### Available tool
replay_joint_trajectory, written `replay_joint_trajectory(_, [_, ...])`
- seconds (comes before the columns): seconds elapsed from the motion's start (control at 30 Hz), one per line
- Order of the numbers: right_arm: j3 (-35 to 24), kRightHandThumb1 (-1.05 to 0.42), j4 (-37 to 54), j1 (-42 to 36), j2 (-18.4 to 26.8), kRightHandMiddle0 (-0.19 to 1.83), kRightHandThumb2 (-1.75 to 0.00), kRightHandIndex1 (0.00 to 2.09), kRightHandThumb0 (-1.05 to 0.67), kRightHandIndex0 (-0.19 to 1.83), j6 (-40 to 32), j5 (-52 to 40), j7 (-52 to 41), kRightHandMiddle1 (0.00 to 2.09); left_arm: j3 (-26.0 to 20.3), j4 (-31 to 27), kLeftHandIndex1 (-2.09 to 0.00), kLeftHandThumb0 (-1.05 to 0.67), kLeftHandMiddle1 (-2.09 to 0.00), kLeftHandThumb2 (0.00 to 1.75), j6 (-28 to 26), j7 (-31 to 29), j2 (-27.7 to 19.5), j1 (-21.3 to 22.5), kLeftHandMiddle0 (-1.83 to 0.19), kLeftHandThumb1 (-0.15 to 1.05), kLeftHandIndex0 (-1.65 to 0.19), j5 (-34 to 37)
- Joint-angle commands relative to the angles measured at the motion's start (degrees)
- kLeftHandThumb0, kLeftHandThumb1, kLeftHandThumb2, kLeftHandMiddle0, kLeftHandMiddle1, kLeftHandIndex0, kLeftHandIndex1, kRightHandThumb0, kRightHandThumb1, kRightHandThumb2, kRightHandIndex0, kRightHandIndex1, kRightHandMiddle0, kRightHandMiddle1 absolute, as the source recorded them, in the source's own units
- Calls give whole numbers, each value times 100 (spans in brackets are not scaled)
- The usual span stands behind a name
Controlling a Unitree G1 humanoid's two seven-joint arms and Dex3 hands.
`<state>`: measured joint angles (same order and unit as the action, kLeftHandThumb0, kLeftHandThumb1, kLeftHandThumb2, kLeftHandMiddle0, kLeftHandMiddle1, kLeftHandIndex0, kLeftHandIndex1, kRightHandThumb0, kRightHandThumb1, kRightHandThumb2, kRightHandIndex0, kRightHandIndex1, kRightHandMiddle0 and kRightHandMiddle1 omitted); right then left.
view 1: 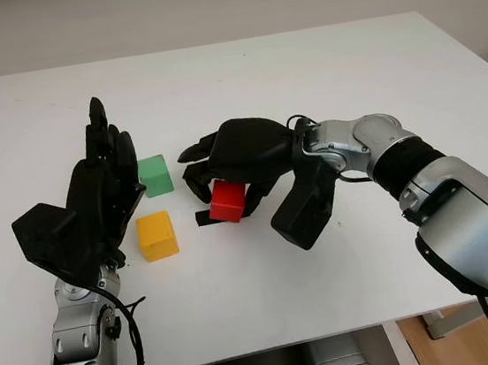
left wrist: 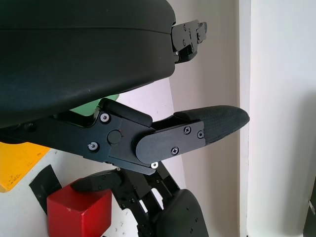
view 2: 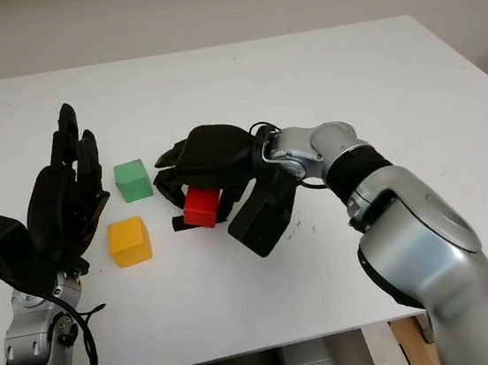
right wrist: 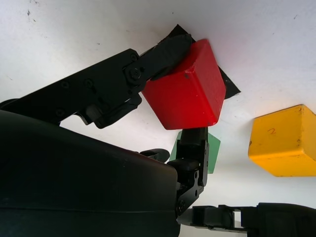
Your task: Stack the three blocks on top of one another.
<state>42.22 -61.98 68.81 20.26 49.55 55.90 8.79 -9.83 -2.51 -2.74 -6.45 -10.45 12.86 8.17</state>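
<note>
My right hand [view 1: 223,185] is shut on the red block [view 1: 227,201], fingers on opposite sides, close over a black tape mark [view 1: 204,217] at the table's middle. In the right wrist view the red block [right wrist: 185,89] looks slightly tilted in the fingers [right wrist: 163,49]. The green block [view 1: 155,175] sits on the table just left of that hand. In front of the green one lies the yellow block [view 1: 157,235], apart from it. My left hand [view 1: 107,168] is open, held upright just left of both blocks, touching neither.
The white table [view 1: 319,66] stretches wide behind and to the right of the blocks. Its front edge [view 1: 273,348] runs close below the hands. My right forearm [view 1: 374,153] crosses in from the right.
</note>
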Motion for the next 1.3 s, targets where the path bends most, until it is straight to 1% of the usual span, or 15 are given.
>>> replay_joint_trajectory(0.0, [-2, -92, -46, 109, -45, 47, -6, 5, -40, 34, 42, -58, -30, 147, 11, -142, 0, -71, 0, 65, 31, 24, 24, -35, 19, 105, 19, -8])
replay_joint_trajectory(0.4, [29, -93, -65, 100, -52, 46, -6, 4, -42, 32, 52, -44, -17, 149, 8, -173, 0, -69, 0, 64, 13, 6, 40, -62, 19, 105, 19, 20])
replay_joint_trajectory(0.47, [27, -93, -77, 117, -58, 41, -5, 3, -46, 30, 12, -72, -190, 149, 13, -179, 0, -69, 0, 65, 4, 13, 35, -65, 19, 105, 19, -1])
replay_joint_trajectory(0.53, [41, -91, -66, 133, -56, 31, -5, 2, -51, 26, -48, -53, -298, 143, 16, -172, 0, -69, 0, 65, 24, 9, 31, -64, 19, 105, 19, -13])
replay_joint_trajectory(0.6, [54, -90, -34, 136, -47, 22, -5, 2, -55, 22, -123, -22, -364, 129, 15, -163, 0, -69, 0, 65, 27, 16, 42, -53, 19, 105, 19, -6])
replay_joint_trajectory(0.63, [68, -90, -14, 140, -40, 18, -5, 2, -57, 18, -149, -2, -379, 112, 16, -162, 0, -69, 0, 65, 29, 18, 46, -51, 19, 105, 19, -6])
replay_joint_trajectory(0.73, [103, -90, 27, 154, -24, 15, -5, 4, -60, 12, -207, 31, -416, 81, 18, -162, 0, -68, 0, 66, 34, 40, 56, -55, 19, 105, 19, -18])
replay_joint_trajectory(0.77, [105, -90, 41, 157, -18, 16, -5, 4, -60, 11, -213, 34, -418, 75, 21, -168, 0, -68, 0, 66, 25, 40, 53, -60, 19, 105, 19, -18])
replay_joint_trajectory(0.83, [86, -90, 47, 159, -11, 11, -5, 4, -61, 9, -196, 3, -429, 66, 24, -177, 0, -69, 0, 65, 24, 23, 45, -71, 19, 105, 19, -6])
replay_joint_trajectory(1.13, [1, -89, 15, 142, -15, 4, -5, 5, -60, 7, -207, -104, -408, 44, 26, -92, 0, -69, 0, 65, 70, 44, 45, -33, 19, 105, 19, -31])
replay_joint_trajectory(1.27, [-222, -89, 56, 197, 24, 0, -6, 3, -63, 1, -225, -493, -1009, 30, 23, -136, 0, -70, 0, 64, 3, 39, 61, -50, 19, 105, 19, 14])
